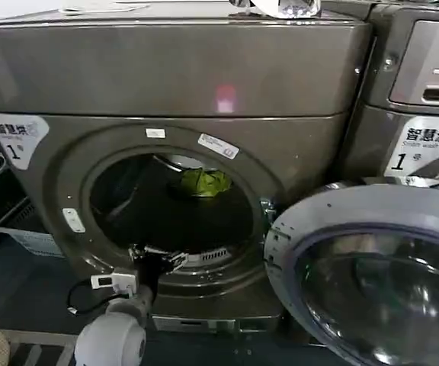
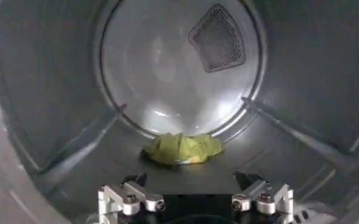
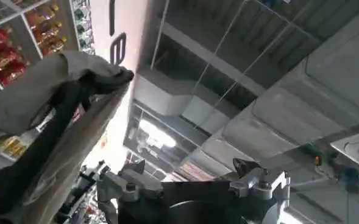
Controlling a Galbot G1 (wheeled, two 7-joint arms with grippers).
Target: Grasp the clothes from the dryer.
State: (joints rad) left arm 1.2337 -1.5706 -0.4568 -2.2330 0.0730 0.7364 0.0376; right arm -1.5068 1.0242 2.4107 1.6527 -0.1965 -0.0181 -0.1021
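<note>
**Two spread fingers at the drum's mouth, clothes at the back**

Two fingers of my left gripper [image 2: 194,198] stand apart with bare air between them, holding nothing. In the head view that left gripper [image 1: 157,258] sits at the lower lip of the porthole, my white forearm running down behind it. From the wrist, the smooth grey drum wall curves up on both sides, raised ribs run along it, and a perforated vent patch sits on the pale rear plate.

The clothes [image 2: 183,148], a small yellow-green bundle, lie on the drum floor against the base of that rear plate, well apart from my fingertips and straight ahead of them. From the head, the clothes [image 1: 203,182] show deep inside the dark opening.

The dryer [image 1: 174,72] is a grey-bronze front-loader with a white label marked "1" at its upper corner. Its round glass door [image 1: 372,282] hangs swung wide on my right side. A second machine [image 1: 421,91] stands just beside it, and a pale slatted basket [image 1: 25,227] rests on the dark floor at my left.

My right gripper [image 3: 191,182] points up at ceiling ducts and strip lights, fingers parted and empty, with grey cloth [image 3: 57,91] hanging near and stocked shelves [image 3: 21,36] beyond.
</note>
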